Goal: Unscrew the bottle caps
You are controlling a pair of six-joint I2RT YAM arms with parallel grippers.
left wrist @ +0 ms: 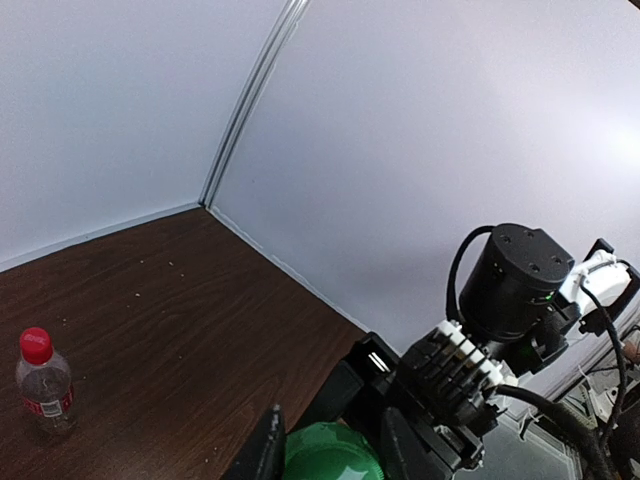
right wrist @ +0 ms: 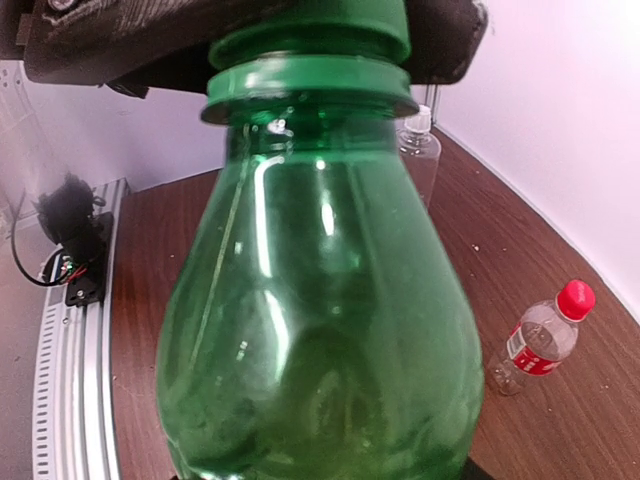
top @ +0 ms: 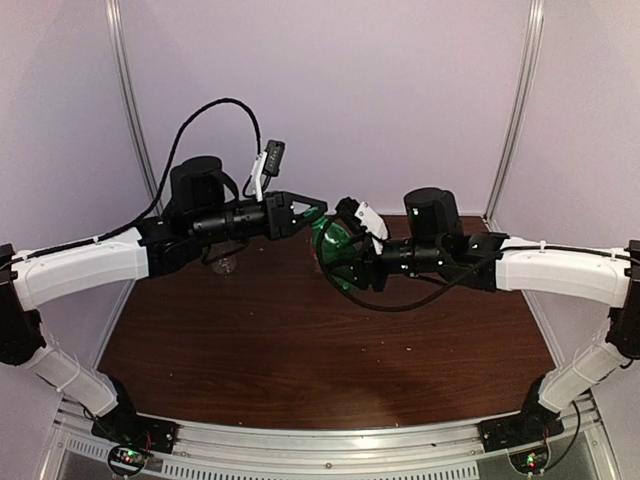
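Note:
The green bottle (top: pixel 338 250) is held off the table, tilted, between the two arms. My right gripper (top: pixel 354 266) is shut on its body, which fills the right wrist view (right wrist: pixel 320 310) and hides the fingers there. My left gripper (top: pixel 312 214) is shut on the green cap (left wrist: pixel 330 452), one dark finger (left wrist: pixel 262 452) on each side of it. From the right wrist the cap (right wrist: pixel 310 25) sits on the neck under the black fingers. The short bottle (right wrist: pixel 538 345) with a red cap (right wrist: pixel 575 298) and the clear bottle (right wrist: pixel 421 155) with a white cap (right wrist: pixel 424 118) stand on the table.
The brown table (top: pixel 300 350) is enclosed by white walls (top: pixel 380 90) at the back and sides. The short red-capped bottle (left wrist: pixel 42 385) stands near the middle of the table's back part. An aluminium rail (top: pixel 330 445) with both arm bases runs along the near edge.

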